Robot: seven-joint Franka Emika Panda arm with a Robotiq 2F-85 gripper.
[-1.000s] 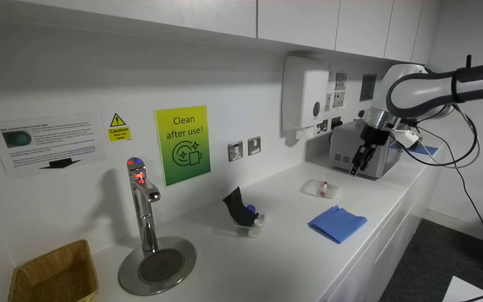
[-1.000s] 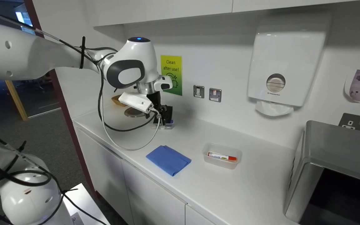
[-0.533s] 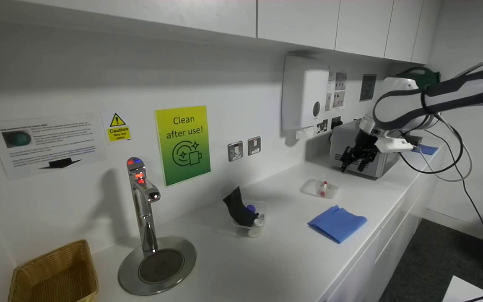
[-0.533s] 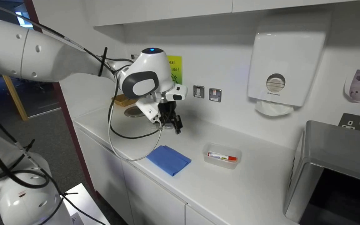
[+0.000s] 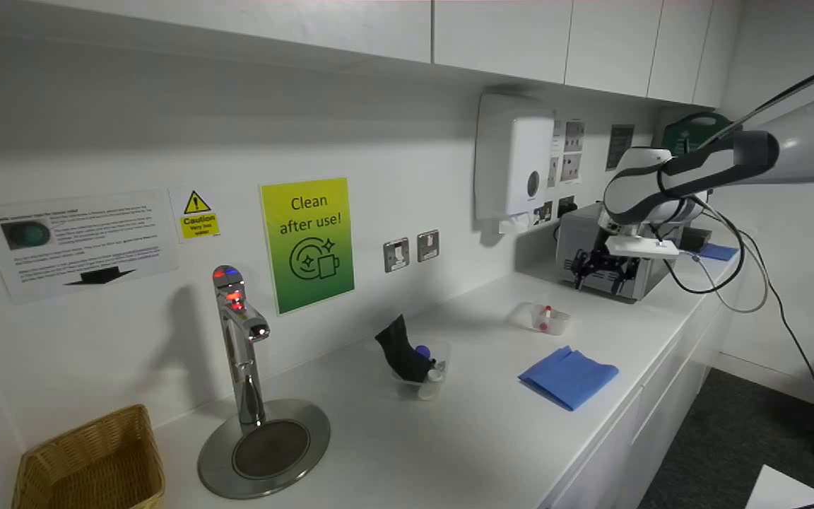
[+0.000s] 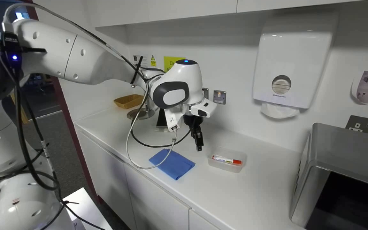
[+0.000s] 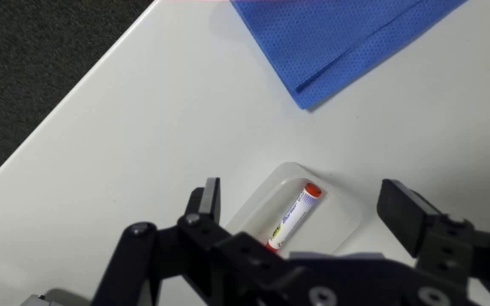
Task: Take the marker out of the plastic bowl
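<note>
Hovering over white counter (image 6: 260, 195), gripper (image 7: 300, 196) spread wide

Fingers (image 7: 400, 212) well apart in the wrist view, translucent plastic bowl (image 7: 332, 223) showing between them. Red-capped marker (image 7: 292, 219) lying aslant inside the bowl, one end partly behind the gripper in that view. Folded blue cloth (image 6: 177, 164) on the counter, near the bowl; microwave (image 6: 347, 156) to the bowl's other side

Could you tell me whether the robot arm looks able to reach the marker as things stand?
Probably yes: the gripper is open and nearby, and the marker lies in an uncovered bowl, though the bowl might crowd the fingers.
</note>
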